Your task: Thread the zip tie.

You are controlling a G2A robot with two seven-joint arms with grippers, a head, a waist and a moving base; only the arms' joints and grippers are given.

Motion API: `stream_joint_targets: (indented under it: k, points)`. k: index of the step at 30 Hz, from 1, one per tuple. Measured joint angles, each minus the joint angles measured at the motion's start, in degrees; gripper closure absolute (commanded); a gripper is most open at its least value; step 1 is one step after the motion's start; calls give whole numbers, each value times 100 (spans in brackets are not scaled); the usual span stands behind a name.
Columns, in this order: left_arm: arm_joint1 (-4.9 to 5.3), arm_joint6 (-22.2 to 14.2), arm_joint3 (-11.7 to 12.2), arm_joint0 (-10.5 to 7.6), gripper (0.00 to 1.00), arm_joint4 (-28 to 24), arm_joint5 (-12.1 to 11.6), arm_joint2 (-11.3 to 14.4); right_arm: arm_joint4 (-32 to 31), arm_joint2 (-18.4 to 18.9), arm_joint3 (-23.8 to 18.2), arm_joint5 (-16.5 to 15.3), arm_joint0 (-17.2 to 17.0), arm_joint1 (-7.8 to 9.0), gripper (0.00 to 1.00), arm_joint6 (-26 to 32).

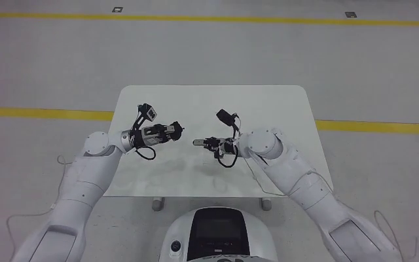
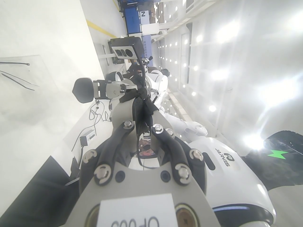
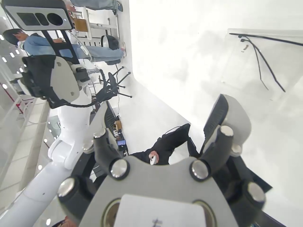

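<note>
Three black zip ties lie loose on the white table (image 1: 275, 111), on what looks like a clear sheet. The left wrist view shows one zip tie (image 2: 14, 63) with its head end and a thin pair (image 2: 20, 82) beside it. In the right wrist view a long zip tie (image 3: 265, 37) lies beside two crossing ones (image 3: 266, 68). Both arms hang above the table's middle, tips facing each other a short way apart. My left gripper (image 1: 178, 129) (image 2: 140, 126) is shut, and I see a black object between its fingers. My right gripper (image 1: 196, 141) (image 3: 163, 105) (image 2: 82, 91) is open and holds nothing.
The table's far half and its right side are bare white surface. A black cable (image 1: 226, 162) loops off the right wrist toward the near edge. The floor around the table has yellow lines (image 1: 366, 124).
</note>
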Motion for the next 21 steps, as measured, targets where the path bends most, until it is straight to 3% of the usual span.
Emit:
stream_joint_targets:
  k: [10,16,21]
  points:
    - [0,0,0,0,100,0,0,0,-1133,-652,299,389,926,-143,0,643]
    - [0,0,0,0,100,0,0,0,-1576,-1174,1122,405,1584,-451,0,738]
    - [0,0,0,0,100,0,0,0,-1813,-1552,1802,404,1935,-793,0,747]
